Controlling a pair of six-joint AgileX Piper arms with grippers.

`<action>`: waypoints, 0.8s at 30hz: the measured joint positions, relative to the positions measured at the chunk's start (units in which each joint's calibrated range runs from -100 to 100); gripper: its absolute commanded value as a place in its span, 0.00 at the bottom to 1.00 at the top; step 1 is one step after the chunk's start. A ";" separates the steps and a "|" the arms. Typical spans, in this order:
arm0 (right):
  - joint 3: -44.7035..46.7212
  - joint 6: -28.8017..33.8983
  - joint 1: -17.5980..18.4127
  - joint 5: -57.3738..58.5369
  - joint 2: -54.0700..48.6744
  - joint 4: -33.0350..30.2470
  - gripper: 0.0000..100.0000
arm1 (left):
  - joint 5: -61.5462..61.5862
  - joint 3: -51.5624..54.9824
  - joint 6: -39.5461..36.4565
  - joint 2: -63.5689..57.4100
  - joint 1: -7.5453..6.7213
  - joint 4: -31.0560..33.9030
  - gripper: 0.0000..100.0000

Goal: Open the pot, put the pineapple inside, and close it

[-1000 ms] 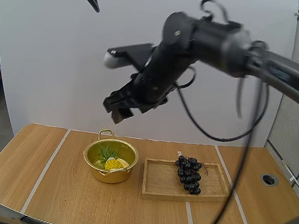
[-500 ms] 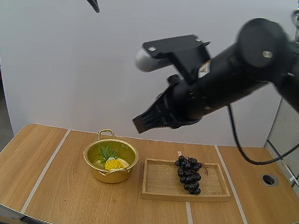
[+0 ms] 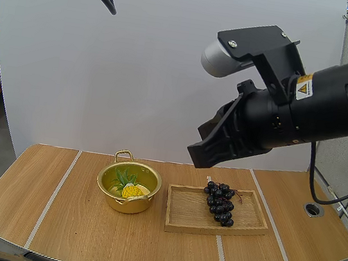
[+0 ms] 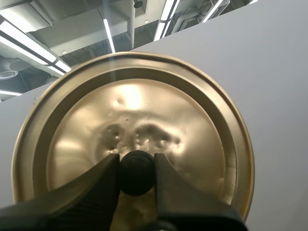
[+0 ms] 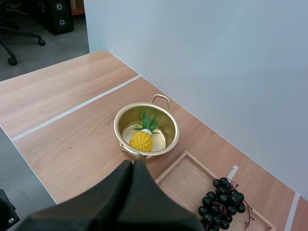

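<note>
A gold pot (image 3: pixel 126 204) stands open on the table's left-centre, with the yellow pineapple (image 3: pixel 131 191) lying inside it. My right gripper (image 3: pixel 195 155) hangs high above the table, right of the pot, its fingers together on nothing. The right wrist view looks down past that shut dark wedge (image 5: pixel 134 164) at the pot (image 5: pixel 117 129) and the pineapple (image 5: pixel 142 140). In the left wrist view my left gripper (image 4: pixel 137 166) pinches the black knob (image 4: pixel 137 174) of the gold lid (image 4: pixel 192 125), held up against the white wall.
A wooden tray (image 3: pixel 248 228) lies right of the pot with a bunch of dark grapes (image 3: pixel 219 202) on it; the right wrist view has the tray (image 5: pixel 185 185) and grapes (image 5: pixel 222 199) too. A round hole (image 3: pixel 313 208) is at the table's far right.
My right arm has swung from above the pot to the right and nearer the camera, and its fingers have closed. The pot, pineapple and grapes have not moved.
</note>
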 measured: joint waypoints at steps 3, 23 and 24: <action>0.00 0.00 0.00 0.34 -0.03 0.00 0.00 | 0.00 0.00 0.00 0.00 0.00 0.00 0.00; 0.00 0.73 0.00 0.60 -0.03 -3.21 0.00 | 26.23 -0.12 0.27 0.00 0.00 -0.45 0.00; 0.00 1.48 0.00 0.60 -0.03 -3.43 0.00 | 28.81 0.01 0.27 0.39 0.00 -0.45 0.00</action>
